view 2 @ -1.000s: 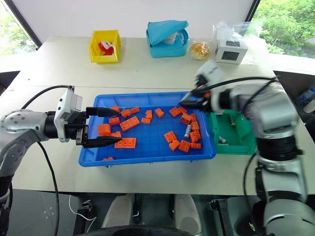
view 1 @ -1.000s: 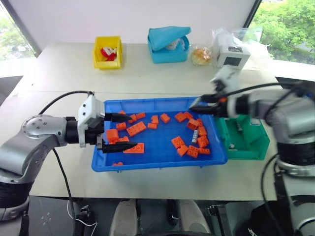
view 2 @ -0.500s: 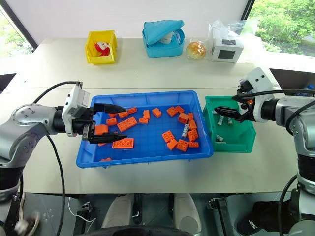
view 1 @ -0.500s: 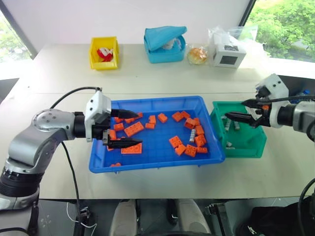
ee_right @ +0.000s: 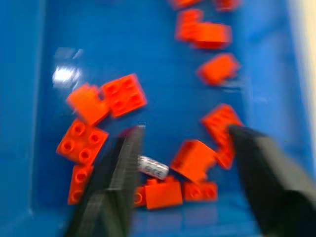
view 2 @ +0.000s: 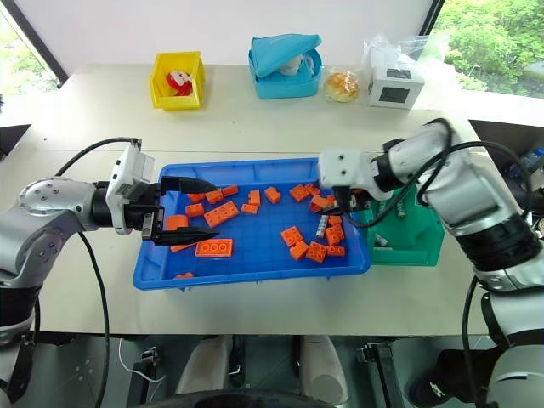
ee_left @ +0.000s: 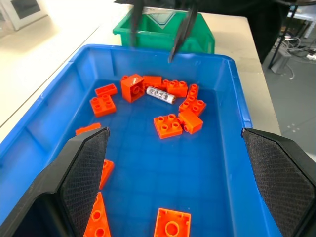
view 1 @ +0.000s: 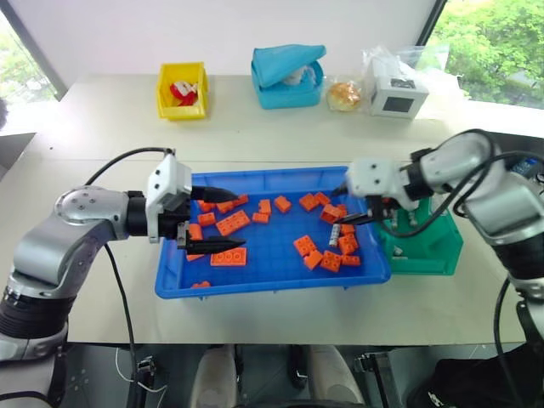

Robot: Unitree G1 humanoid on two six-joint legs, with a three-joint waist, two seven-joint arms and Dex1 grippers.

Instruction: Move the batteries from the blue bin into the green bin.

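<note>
1. The right gripper (view 2: 342, 206) has its two black fingers spread with nothing between them. It points down over the right-hand end of the blue bin (view 2: 255, 275), a large shallow bright-blue plastic tray with a rolled rim.
2. Just under that gripper lies one battery (view 2: 323, 226), a small silver-grey cylinder with dark markings. It rests on the tray floor among orange toy bricks (view 2: 314, 252), and in the right wrist view it (ee_right: 152, 168) sits between the two fingers, though they are not touching it.
3. The left gripper (view 1: 223, 221) also has its black fingers wide apart and empty. It points level across the left end of the blue bin, above a flat orange brick (view 1: 225, 256).
4. In the left wrist view the battery (ee_left: 160, 94) lies at the far end of the tray, touching an upright orange cube (ee_left: 132, 87).
5. The green bin (view 1: 435, 255), a small deep green plastic box with sloping walls, stands touching the blue tray's right end. Small silver-grey batteries (view 2: 380, 241) lie on its floor.
6. At the back of the pale table (view 1: 255, 127) stand a small yellow plastic bin (view 1: 185, 89), a small teal-blue bin (view 1: 289, 75) and a white box (view 1: 397, 95) beside a clear bag.
</note>
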